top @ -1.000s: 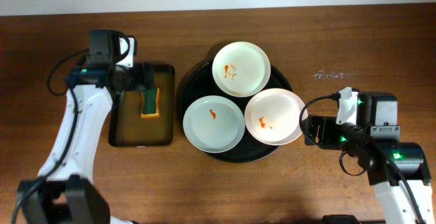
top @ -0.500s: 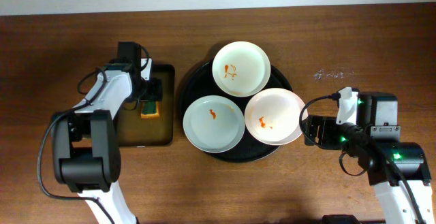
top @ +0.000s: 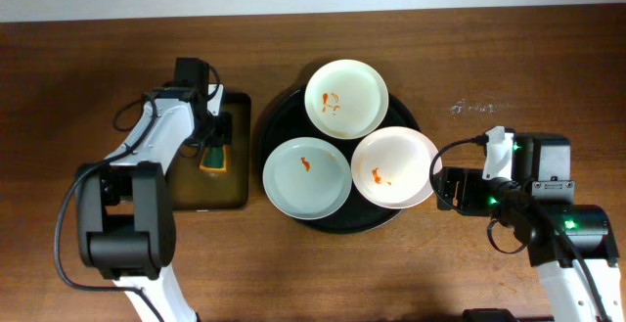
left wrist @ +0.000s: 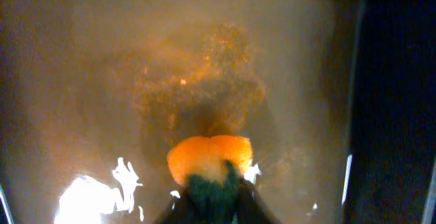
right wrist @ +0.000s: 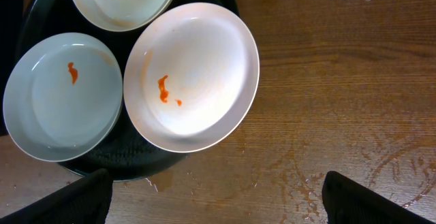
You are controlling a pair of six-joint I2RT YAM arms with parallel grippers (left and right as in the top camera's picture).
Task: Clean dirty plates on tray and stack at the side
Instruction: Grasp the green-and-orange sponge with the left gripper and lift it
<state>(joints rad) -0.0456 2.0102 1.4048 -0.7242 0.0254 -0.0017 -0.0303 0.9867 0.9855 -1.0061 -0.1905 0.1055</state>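
Note:
Three dirty plates lie on the round black tray (top: 270, 124): a white plate (top: 346, 99) at the back, a pale blue plate (top: 306, 176) front left, and a pale pink plate (top: 393, 167) whose edge overhangs the tray's right rim. Each carries small orange-red smears. My left gripper (top: 213, 144) is down in the rectangular tray, its jaws pressed on the green side of a sponge (left wrist: 210, 157), whose orange end sticks out ahead. My right gripper (right wrist: 216, 195) hangs open over bare wood just right of the pink plate (right wrist: 194, 74), holding nothing.
The rectangular dark tray (top: 186, 190) with brownish liquid sits left of the black tray. A wet patch (right wrist: 167, 180) marks the wood at the black tray's rim (right wrist: 136, 159). Faint marks (top: 476, 108) show on the table at the right.
The left arm came down into the rectangular tray and its jaws narrowed onto the sponge. The right arm and the plates have not moved.

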